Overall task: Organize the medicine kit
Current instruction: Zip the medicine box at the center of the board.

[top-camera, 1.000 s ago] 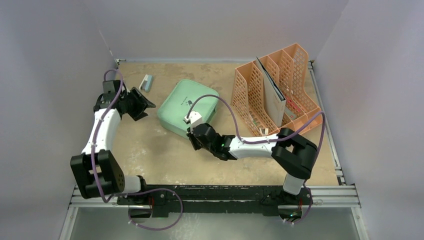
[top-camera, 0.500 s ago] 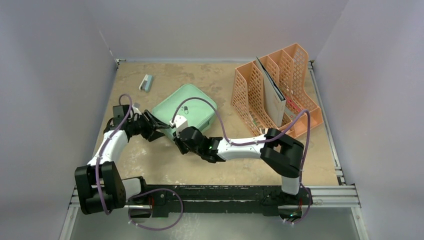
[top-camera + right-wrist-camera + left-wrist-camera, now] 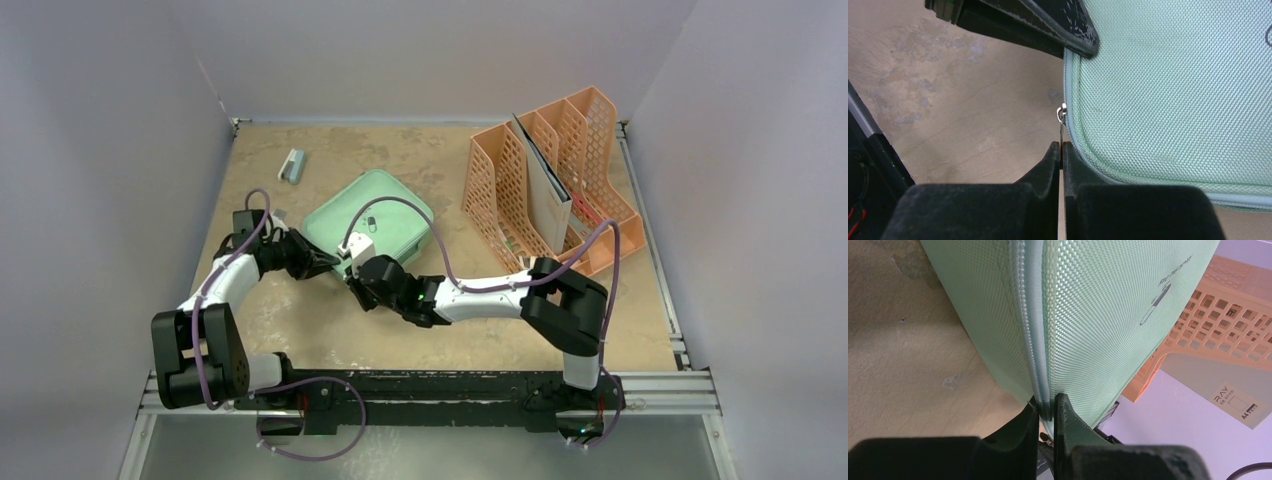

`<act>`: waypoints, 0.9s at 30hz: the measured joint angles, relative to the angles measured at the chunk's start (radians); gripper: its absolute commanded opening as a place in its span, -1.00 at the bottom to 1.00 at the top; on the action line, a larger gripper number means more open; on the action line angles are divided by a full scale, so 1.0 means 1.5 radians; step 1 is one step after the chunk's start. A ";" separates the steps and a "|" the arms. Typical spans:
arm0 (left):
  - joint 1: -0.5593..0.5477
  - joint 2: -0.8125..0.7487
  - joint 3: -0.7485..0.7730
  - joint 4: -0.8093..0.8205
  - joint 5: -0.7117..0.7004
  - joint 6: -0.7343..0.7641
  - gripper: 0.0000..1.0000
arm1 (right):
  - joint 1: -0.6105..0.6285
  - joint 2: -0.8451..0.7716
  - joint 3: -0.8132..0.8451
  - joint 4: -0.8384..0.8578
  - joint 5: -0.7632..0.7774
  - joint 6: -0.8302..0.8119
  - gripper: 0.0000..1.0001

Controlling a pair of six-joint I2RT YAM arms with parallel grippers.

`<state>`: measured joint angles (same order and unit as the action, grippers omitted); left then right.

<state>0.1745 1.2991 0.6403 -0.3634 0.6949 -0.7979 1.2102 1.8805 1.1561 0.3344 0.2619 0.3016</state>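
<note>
On my feed the tan counter (image 3: 330, 330) carries everything, and the biggest change is the left arm (image 3: 225, 285): 1 second ago it was stretched out toward the left wall, well apart from the kit, and it has since swung in to the kit's near-left corner. The right arm (image 3: 490, 292) has also slid left across the middle of the counter. The peach mesh file rack (image 3: 487, 190) has not moved from the far right; 1 grey booklet (image 3: 548, 205) stands upright in a middle compartment, and something red lies low in the compartment to its right, too hidden for me to name. The medicine kit (image 3: 400, 232), a mint-green woven case with a zip round its edge and a pill icon on top, sits at centre-left; it lay squarer before and is now turned with a corner toward the arms. It is zipped shut, so I cannot see any contents. The left tool (image 3: 1048, 407), spread half a second ago, is now pressed onto the kit's zip seam, 1 finger on each side. The right tool (image 3: 1062, 150) is pressed together on the thin metal zipper pull (image 3: 1062, 117) at the kit's rounded corner. A small pale-teal item (image 3: 292, 166) lies unchanged near the back-left corner.
</note>
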 measured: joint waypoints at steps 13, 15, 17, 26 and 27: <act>-0.007 0.014 0.034 -0.060 -0.022 0.039 -1.00 | 0.001 -0.045 -0.098 0.062 0.005 -0.017 -1.00; -0.008 0.017 0.036 -0.064 -0.022 0.041 -1.00 | 0.001 -0.060 -0.114 0.060 0.010 -0.025 -1.00; -0.008 0.018 0.037 -0.067 -0.022 0.041 -1.00 | 0.001 -0.069 -0.125 0.059 0.017 -0.035 -1.00; -0.008 0.025 0.045 -0.077 -0.021 0.045 -1.00 | -0.010 -0.106 -0.154 0.037 0.041 -0.074 -1.00; -0.008 0.026 0.046 -0.077 -0.021 0.046 -1.00 | -0.013 -0.110 -0.158 0.036 0.042 -0.077 -1.00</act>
<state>0.1623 1.3388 0.7090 -0.4793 0.6636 -0.7292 1.1904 1.7161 0.9192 0.3889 0.3244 0.1867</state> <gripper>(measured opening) 0.050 0.007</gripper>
